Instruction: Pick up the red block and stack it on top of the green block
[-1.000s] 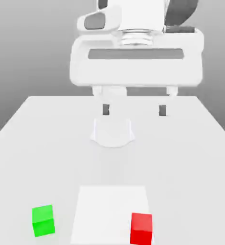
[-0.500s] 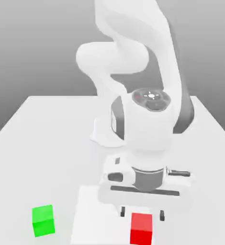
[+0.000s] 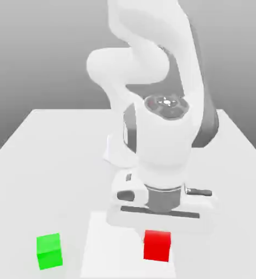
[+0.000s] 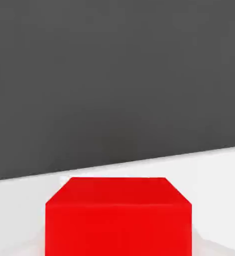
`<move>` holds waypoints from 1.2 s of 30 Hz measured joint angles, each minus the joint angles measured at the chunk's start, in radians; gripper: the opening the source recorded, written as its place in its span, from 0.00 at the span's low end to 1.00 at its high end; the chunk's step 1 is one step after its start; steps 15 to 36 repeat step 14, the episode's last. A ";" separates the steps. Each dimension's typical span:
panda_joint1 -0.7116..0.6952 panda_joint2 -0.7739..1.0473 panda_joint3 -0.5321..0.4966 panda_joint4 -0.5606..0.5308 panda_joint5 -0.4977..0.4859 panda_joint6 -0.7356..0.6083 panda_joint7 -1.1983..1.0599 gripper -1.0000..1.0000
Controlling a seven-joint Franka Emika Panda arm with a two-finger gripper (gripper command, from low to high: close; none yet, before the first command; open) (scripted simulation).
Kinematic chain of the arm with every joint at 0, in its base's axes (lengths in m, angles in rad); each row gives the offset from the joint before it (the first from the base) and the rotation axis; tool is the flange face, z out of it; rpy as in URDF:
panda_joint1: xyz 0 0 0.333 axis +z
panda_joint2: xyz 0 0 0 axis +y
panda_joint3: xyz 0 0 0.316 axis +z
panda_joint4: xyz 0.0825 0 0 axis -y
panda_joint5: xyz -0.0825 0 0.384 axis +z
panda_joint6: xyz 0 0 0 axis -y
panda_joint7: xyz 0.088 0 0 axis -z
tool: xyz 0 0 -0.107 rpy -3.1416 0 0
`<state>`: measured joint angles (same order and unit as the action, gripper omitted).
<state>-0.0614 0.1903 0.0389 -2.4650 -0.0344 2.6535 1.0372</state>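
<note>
The red block (image 3: 157, 245) hangs just under my white hand, near the front of the table and towards the exterior view's right. My gripper (image 3: 157, 238) is shut on it, and the block hides the fingertips. In the hand view the red block (image 4: 118, 216) sits close in front of the camera, with white table around it. The green block (image 3: 49, 250) rests on the table at the front, towards the exterior view's left, well apart from the red one.
The white table (image 3: 48, 158) stretches back to the arm's base (image 3: 119, 152). A paler rectangular patch (image 3: 105, 245) lies on the tabletop under the hand, between the two blocks. The bulky arm rises over the table's middle.
The hand came down from high at the back over the red block, then the fingers shut on it. The block now sits a little higher and further left than before.
</note>
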 joint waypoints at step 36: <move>-0.212 0.081 -0.133 -0.014 0.101 0.094 -0.165 1.00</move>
